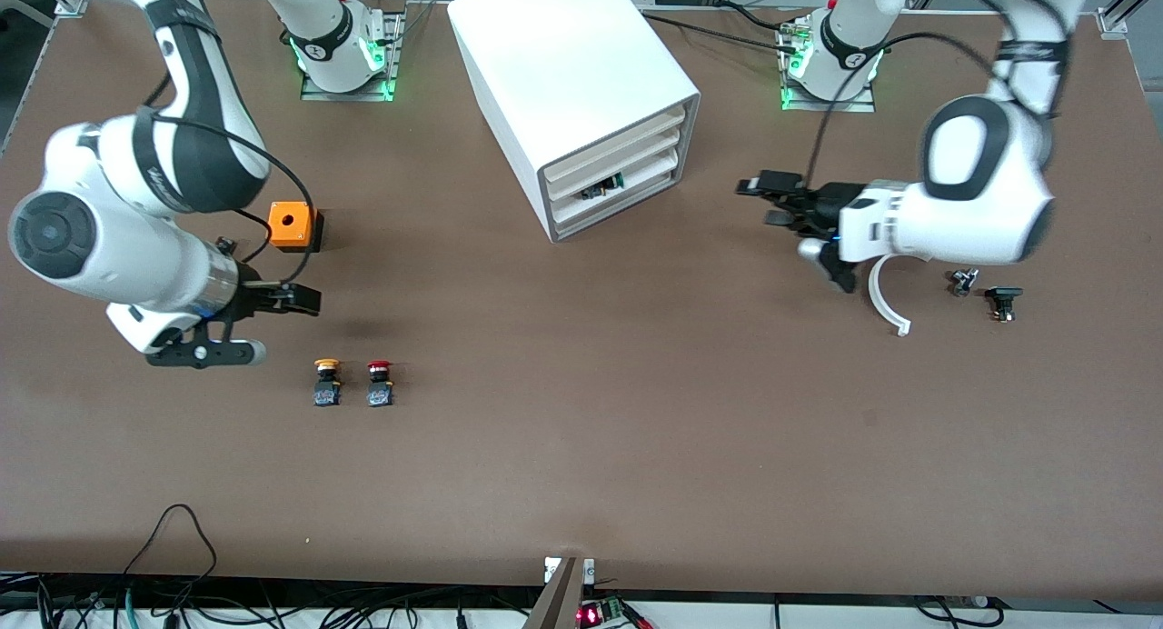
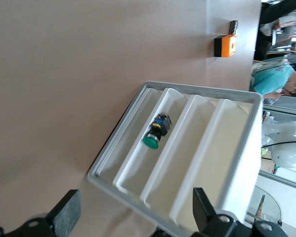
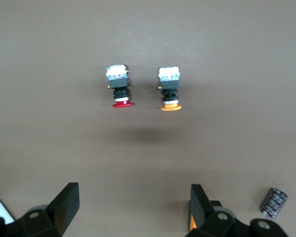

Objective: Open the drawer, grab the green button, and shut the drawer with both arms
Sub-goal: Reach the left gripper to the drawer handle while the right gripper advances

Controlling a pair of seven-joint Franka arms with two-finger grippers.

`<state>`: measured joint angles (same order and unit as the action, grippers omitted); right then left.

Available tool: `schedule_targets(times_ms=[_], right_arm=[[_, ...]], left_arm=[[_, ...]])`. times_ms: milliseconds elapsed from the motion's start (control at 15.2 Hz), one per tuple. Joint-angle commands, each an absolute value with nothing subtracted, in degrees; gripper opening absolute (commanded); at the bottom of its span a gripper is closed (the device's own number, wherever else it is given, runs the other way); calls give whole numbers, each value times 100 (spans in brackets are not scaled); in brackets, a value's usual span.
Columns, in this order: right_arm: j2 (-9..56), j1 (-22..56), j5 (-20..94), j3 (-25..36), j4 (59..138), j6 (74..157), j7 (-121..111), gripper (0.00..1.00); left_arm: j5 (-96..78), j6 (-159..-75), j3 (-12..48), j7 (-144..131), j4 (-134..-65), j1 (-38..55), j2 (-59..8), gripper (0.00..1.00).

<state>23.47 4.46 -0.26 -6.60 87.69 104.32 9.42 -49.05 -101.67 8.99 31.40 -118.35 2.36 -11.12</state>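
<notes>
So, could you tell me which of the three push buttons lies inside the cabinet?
The green-capped button, lying in one of the cabinet's drawers. The yellow-capped and red-capped ones sit on the open table.

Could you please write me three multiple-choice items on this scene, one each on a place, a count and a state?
1. Where does the green button lie?
A. in a drawer of the cabinet
B. on the table beside the red button
C. in the left tool

2. How many drawers does the cabinet have?
A. two
B. four
C. six

3. How do the fingers of the left tool stand?
A. shut on the green button
B. shut on nothing
C. open

Answers: 1 A, the left wrist view shows it in the drawer nearest the table; 2 B, four trays show side by side there; 3 C, both fingers stand wide apart, with nothing between them.
</notes>
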Motion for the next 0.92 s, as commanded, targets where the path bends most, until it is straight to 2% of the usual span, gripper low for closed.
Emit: schedule_targets(times_ms=[0,198,263,395,461,724,856], right_arm=[[2513,544,271,-659,8675,10485,1159,100],[2601,781,264,-659,8657,10485,1967,100],[2610,904,255,-659,8649,10485,2073,100],[2619,967,255,-659,8570,10485,2284,100],[2663,1019,246,-659,8517,10485,2407,100],[2672,1143,263,-659,8367,10477,2681,100],[2663,1291,272,-668,8236,10468,2873,100]], left_arm=[[-5412,-10661,1028,4346,-12392,211,-1334,99],[-6842,-10722,1151,5744,-12830,272,-1906,92],[-7055,-10697,1212,6096,-12893,272,-2116,84],[-7101,-10696,1230,6205,-12955,281,-2241,75],[-7110,-10679,1283,6249,-12964,299,-2398,66],[-7119,-10705,1459,6267,-13087,299,-2514,57],[-7154,-10714,1520,6267,-13157,308,-2566,57]])
